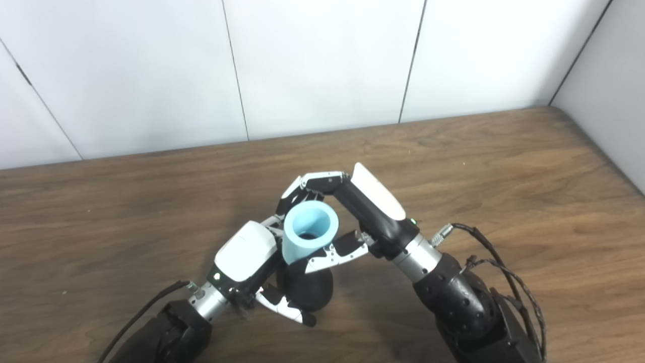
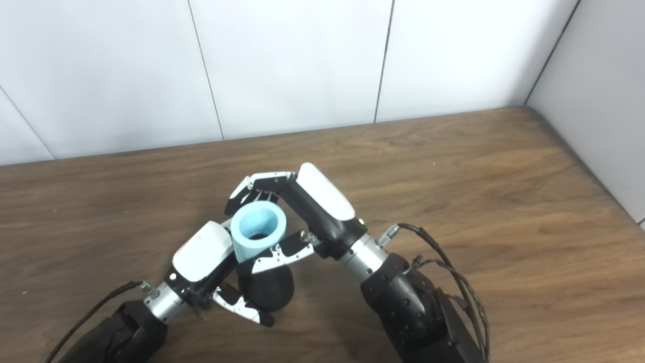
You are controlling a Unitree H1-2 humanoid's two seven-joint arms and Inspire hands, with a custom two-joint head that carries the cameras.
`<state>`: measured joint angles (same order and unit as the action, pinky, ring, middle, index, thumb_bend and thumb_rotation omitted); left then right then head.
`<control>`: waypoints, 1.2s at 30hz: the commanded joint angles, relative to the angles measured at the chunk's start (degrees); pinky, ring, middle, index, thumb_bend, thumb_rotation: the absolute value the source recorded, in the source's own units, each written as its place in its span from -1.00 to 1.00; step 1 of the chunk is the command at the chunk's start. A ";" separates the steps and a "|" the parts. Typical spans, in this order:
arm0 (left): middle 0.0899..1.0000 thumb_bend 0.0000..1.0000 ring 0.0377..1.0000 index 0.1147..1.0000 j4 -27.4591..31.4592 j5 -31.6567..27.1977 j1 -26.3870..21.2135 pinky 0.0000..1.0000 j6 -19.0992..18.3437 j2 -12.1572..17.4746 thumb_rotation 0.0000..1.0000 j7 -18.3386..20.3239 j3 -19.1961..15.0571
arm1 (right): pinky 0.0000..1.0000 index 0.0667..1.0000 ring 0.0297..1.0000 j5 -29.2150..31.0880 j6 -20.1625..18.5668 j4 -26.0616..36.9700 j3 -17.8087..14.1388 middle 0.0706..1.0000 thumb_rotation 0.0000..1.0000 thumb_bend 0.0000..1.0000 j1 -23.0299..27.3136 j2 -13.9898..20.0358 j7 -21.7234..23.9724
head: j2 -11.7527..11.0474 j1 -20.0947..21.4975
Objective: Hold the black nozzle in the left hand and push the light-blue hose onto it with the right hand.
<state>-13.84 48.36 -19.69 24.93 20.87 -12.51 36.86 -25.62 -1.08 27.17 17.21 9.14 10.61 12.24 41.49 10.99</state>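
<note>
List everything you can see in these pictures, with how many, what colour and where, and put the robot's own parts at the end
hose: one, light blue, short open-ended tube held above the table's near middle, its lower end meeting the nozzle
nozzle: one, black, rounded, directly below the hose
table: one, brown wood, filling the lower picture
wall panels: white, behind the table, continuing along the right side
left hand: one, white and black, closed around the nozzle
right hand: one, white and black, closed around the hose
cables: black, along the right forearm
</note>
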 commanded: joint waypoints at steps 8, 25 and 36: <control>-0.20 0.04 0.00 -0.09 -3.40 1.92 6.66 0.70 -1.11 -0.09 -1.00 6.64 3.79 | -0.48 0.02 -0.29 -3.04 -6.02 2.67 1.88 -0.13 -1.00 0.02 0.58 1.07 5.75 | 0.08 0.05; -0.21 0.04 0.01 -0.09 -3.53 2.17 6.67 0.70 -1.28 -0.03 -1.00 6.35 3.93 | -0.48 0.01 -0.28 -1.22 -19.38 5.72 1.42 -0.16 -1.00 0.02 3.68 2.33 11.51 | 0.06 0.10; -0.20 0.04 0.00 -0.09 -2.95 2.40 6.64 0.69 -1.94 0.09 -1.00 6.69 4.06 | -0.49 0.02 -0.30 -3.14 -17.39 5.51 3.34 -0.16 -1.00 0.02 2.54 2.91 10.15 | 0.30 0.10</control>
<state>-13.30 48.37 -19.42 23.48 20.75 -12.26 37.04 -27.60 -18.16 33.40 19.12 13.08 12.35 20.06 41.75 11.07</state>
